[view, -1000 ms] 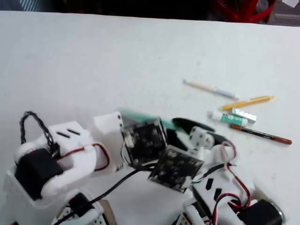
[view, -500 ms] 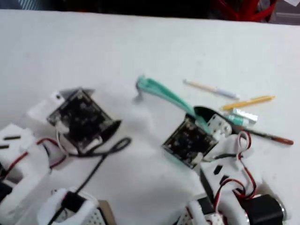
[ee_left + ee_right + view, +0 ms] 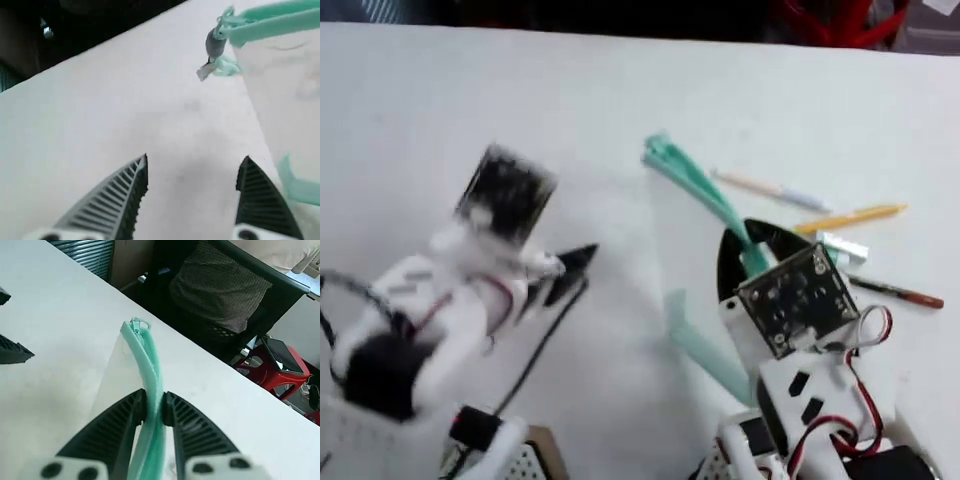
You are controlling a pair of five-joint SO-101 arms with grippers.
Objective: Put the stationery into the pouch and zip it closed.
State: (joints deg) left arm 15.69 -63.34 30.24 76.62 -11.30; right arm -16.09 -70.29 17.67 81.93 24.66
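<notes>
Holding the clear plastic pouch with a mint-green zip edge is now a one-arm job. The right gripper is clamped on the green strip, and the pouch's zip end points away from the arms.

Change over the last second:
- Both arms were bunched over the pouch; the left arm has since swung off to its own side.
- The left gripper is released, jaws spread, over bare white table, well apart from the pouch.
- The pouch has shifted towards the stationery and tilted up.

The small dark zipper pull sits at the far end of the strip. I can't tell if the mouth is open.

Nothing is loaded yet. The pastel pen, yellow pen, white-and-green tube and red-brown pencil all lie on the table just beside the right gripper.

My read: the left arm is freed to fetch items, but it's on the far side of the pouch from them.
</notes>
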